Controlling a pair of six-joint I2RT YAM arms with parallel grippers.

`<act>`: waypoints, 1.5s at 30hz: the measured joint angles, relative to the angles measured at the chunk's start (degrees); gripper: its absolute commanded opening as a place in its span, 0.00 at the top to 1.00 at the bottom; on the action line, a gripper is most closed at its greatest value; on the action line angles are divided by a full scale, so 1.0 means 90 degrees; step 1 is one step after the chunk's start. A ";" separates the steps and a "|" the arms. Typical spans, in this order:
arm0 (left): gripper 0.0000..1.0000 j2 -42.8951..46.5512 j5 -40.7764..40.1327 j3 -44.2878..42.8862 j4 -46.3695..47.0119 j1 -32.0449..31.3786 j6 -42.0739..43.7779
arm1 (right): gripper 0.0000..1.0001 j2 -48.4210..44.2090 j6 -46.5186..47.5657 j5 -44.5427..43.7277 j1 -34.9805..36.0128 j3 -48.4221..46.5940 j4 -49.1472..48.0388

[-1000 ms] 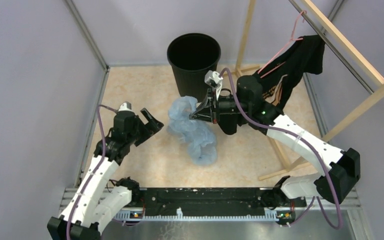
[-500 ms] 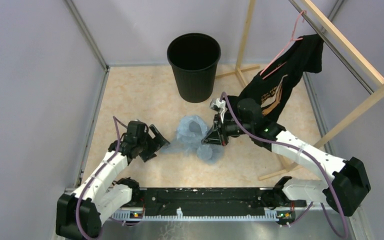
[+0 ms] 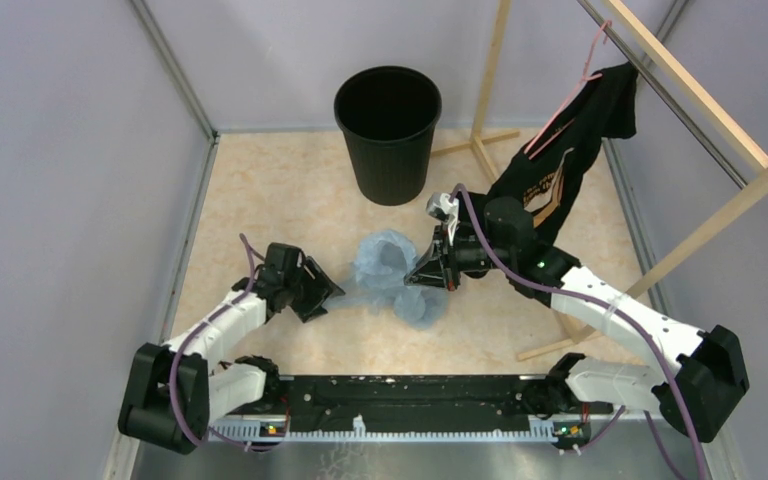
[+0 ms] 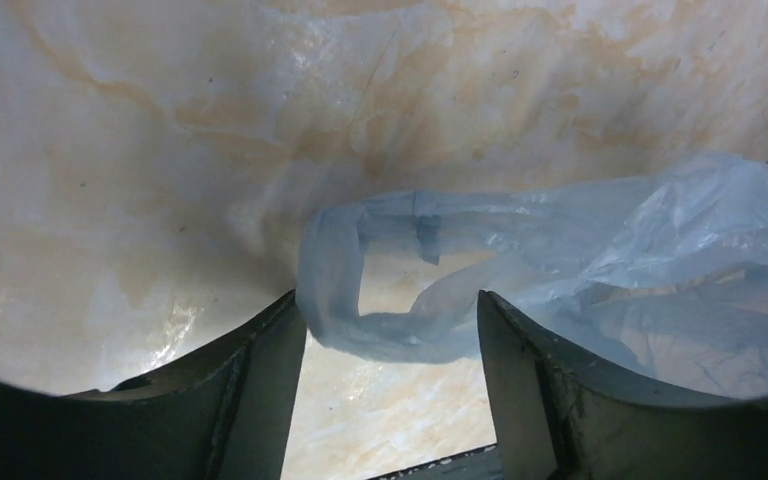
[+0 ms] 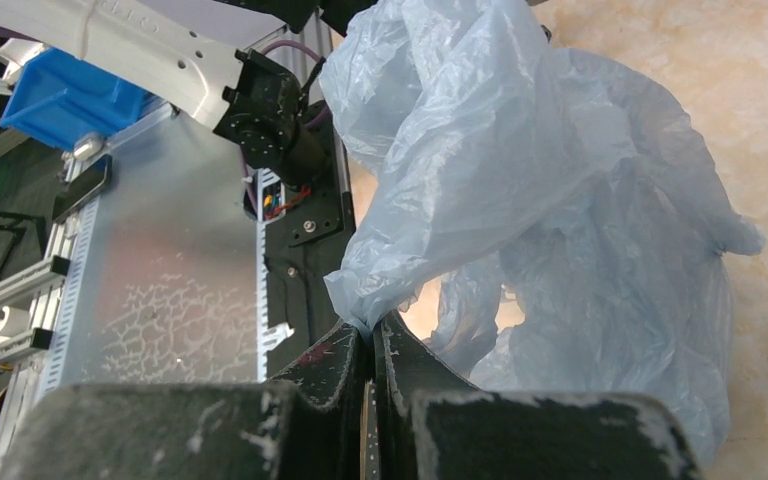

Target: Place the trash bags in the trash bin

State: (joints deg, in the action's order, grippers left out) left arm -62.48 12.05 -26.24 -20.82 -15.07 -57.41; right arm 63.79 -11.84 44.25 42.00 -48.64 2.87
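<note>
A crumpled pale blue trash bag (image 3: 392, 275) hangs from my right gripper, its lower part at the marbled floor, in the middle of the cell. The round black trash bin (image 3: 388, 132) stands upright behind it, apart from it. My right gripper (image 3: 432, 268) is shut on a pinch of the bag (image 5: 520, 180), held up at the bag's right side; its jaws (image 5: 371, 335) are pressed together on the film. My left gripper (image 3: 328, 295) is open at the bag's left end. In the left wrist view a looped handle of the bag (image 4: 380, 300) lies between the spread fingers (image 4: 260, 370).
A wooden rack (image 3: 700, 100) stands at the right with a black T-shirt (image 3: 560, 170) on a pink hanger. Grey walls close in left and back. The black base rail (image 3: 400, 400) runs along the near edge.
My right gripper has come down from beside the bin toward me, lowering the bag toward the floor. My left gripper has dropped low and moved right to the bag's handle.
</note>
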 measured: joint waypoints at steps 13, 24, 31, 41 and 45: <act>1.00 0.0379 -0.0634 -0.0440 0.0097 0.0131 0.0631 | 1.00 0.0236 -0.1037 -0.2200 0.0007 -0.0165 0.0291; 1.00 0.1178 -0.0962 -0.5195 -0.0073 0.0330 0.1802 | 1.00 0.2705 -0.0896 -0.4070 0.0391 -0.5311 0.2059; 1.00 0.4029 -0.0010 -0.4901 0.2407 0.0323 0.2577 | 1.00 0.0410 0.0369 -0.3653 0.1756 -0.4180 -0.0865; 1.00 0.2152 -0.1948 -0.2239 -0.1785 0.0323 0.1987 | 1.00 0.3084 -0.0459 -0.4153 0.1644 -0.1341 -0.0852; 1.00 0.2351 -0.2074 -0.3094 -0.2815 0.0325 0.2120 | 1.00 0.3162 -0.0396 -0.4284 0.1634 -0.1838 0.0923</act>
State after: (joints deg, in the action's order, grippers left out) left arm -41.32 -6.61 -54.08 -46.15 -12.14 -38.33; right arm 92.25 -15.40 5.69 56.71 -65.19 11.18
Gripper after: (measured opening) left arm 0.007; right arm 0.006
